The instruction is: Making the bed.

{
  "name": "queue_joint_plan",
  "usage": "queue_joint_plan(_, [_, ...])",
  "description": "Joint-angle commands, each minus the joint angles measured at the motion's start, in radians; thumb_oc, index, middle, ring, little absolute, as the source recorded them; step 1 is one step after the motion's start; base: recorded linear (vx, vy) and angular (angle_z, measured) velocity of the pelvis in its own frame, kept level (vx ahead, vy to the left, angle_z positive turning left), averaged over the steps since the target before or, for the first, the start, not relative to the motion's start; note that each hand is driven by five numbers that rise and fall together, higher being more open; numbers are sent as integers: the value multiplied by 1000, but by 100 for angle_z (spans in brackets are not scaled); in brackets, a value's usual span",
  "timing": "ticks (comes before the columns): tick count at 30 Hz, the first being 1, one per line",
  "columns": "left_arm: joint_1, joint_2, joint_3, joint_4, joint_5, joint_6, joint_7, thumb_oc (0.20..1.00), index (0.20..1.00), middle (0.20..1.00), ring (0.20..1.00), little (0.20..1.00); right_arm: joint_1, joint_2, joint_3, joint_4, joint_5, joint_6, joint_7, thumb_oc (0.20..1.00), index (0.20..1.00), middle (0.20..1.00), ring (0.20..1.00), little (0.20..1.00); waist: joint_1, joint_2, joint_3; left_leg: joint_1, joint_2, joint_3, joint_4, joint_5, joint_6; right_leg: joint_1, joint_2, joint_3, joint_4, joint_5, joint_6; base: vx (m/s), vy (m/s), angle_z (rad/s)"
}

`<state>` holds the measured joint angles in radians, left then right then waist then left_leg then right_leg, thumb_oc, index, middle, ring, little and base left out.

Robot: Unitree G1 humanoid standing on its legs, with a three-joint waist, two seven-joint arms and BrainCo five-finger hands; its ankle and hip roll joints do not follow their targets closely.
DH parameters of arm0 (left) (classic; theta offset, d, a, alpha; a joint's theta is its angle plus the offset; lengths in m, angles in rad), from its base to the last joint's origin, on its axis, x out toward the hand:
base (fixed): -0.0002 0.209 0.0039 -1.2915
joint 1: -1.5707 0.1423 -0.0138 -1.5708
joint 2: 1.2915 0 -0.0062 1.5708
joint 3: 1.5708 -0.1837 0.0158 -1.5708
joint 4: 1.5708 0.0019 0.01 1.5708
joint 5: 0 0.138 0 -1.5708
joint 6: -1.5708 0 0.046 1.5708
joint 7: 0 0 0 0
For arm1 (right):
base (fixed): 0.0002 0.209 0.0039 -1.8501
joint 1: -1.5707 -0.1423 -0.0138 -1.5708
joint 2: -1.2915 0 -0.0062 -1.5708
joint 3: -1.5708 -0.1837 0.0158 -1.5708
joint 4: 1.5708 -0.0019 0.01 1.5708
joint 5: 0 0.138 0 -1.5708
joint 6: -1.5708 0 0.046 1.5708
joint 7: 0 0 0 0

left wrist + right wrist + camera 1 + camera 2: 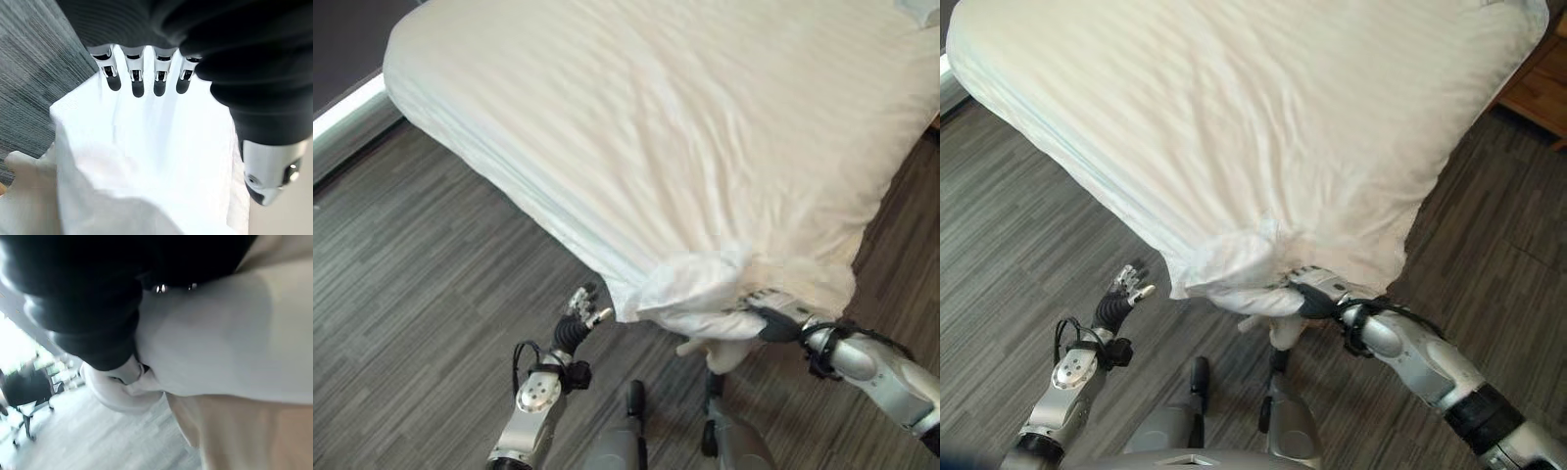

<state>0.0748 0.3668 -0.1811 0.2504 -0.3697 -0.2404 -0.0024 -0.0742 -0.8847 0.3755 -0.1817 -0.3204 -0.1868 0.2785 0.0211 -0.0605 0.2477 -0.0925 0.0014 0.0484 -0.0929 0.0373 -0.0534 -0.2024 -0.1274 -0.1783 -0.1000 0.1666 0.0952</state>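
The bed (646,127) lies under a white striped sheet, its near corner pointing at me. At that corner the sheet is gathered into a loose white bunch (700,289) that hangs over the edge. My right hand (1317,289) is curled into the bunch from the right, and in the right wrist view cloth (210,342) is pressed against it. My left hand (579,315) hovers over the floor just left of the corner, apart from the sheet. Its fingers (137,81) are straight and point toward the white cloth (156,161).
Grey wood-pattern floor (421,284) surrounds the bed. A pale baseboard strip (347,108) runs along the far left. Brown wooden furniture (1540,93) stands at the bed's right side. A dark chair (27,391) stands further off in the room.
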Motion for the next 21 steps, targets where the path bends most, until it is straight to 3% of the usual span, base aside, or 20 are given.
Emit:
queue_joint_plan(1, [-13, 33, 57, 6, 29, -46, -10, 1000, 1000, 1000, 1000, 1000, 94, -14, 68, -75, 113, -61, 139, 200, 200, 200, 200, 200, 4, -16, -22, -29, -22, -1, 6, 29, 35, 130, -14, 3, 19, -54, 25, 66, 30, 9])
queue_joint_plan(6, [-8, 20, 71, 19, 30, -37, -8, 1000, 1000, 1000, 1000, 1000, 67, 119, 134, 72, 16, -15, 160, 200, 200, 200, 200, 200, 8, -31, -44, 0, -24, 0, 6, 16, 43, 159, -18, 2, 21, -59, 25, 22, 10, -4])
queue_joint_plan(8, [-20, 9, 77, 31, 28, -34, 6, 1000, 1000, 1000, 1000, 1000, 23, 198, 169, 179, -23, 4, 125, 200, 200, 200, 200, 200, 13, -33, -50, 3, -25, 1, 6, 13, 47, 160, -19, 5, 21, -58, 26, 0, 0, 0])
queue_joint_plan(11, [-23, 7, 93, 39, 38, -30, 18, 1000, 1000, 1000, 1000, 1000, 0, 237, 174, 215, -42, 13, 105, 200, 200, 200, 200, 200, 15, -37, -56, 5, -25, 4, 6, 10, 50, 160, -19, 9, 21, -57, 27, 0, 0, 0])
queue_joint_plan(13, [-30, 9, 102, 47, 41, -29, 22, 1000, 1000, 1000, 1000, 1000, -18, 253, 186, 249, -21, 25, 118, 1000, 1000, 1000, 1000, 1000, 15, -39, -55, 4, -25, 6, 6, 11, 50, 157, -18, 15, 23, -54, 26, -19, 3, -6])
queue_joint_plan(16, [-31, 14, 106, 53, 47, -23, 6, 1000, 1000, 1000, 1000, 1000, -34, 248, 204, 271, -12, 62, 187, 1000, 1000, 1000, 1000, 1000, 19, -45, -57, 3, -24, 8, 6, 9, 50, 158, -18, 16, 20, -55, 25, -8, -3, -8])
queue_joint_plan(19, [-39, 19, 109, 53, 41, -19, -17, 1000, 1000, 1000, 1000, 1000, -45, 164, 201, 248, 53, 60, 246, 1000, 1000, 1000, 1000, 1000, 21, -52, -60, 9, -23, 12, 6, 8, 48, 160, -18, 17, 20, -52, 26, -1, 0, -1])
queue_joint_plan(20, [-41, 26, 108, 49, 45, -19, -34, 1000, 1000, 1000, 1000, 1000, -37, 84, 199, 207, 131, 60, 306, 1000, 1000, 1000, 1000, 1000, 22, -61, -61, 11, -22, 11, 6, 8, 47, 163, -17, 18, 20, -51, 27, 0, 0, 0])
queue_joint_plan(21, [-41, 24, 108, 50, 45, -20, -35, 1000, 1000, 1000, 1000, 1000, -35, 80, 196, 202, 134, 62, 309, 1000, 1000, 1000, 1000, 1000, 22, -59, -61, 12, -22, 11, 6, 8, 47, 163, -17, 17, 20, -51, 27, 0, 0, 0])
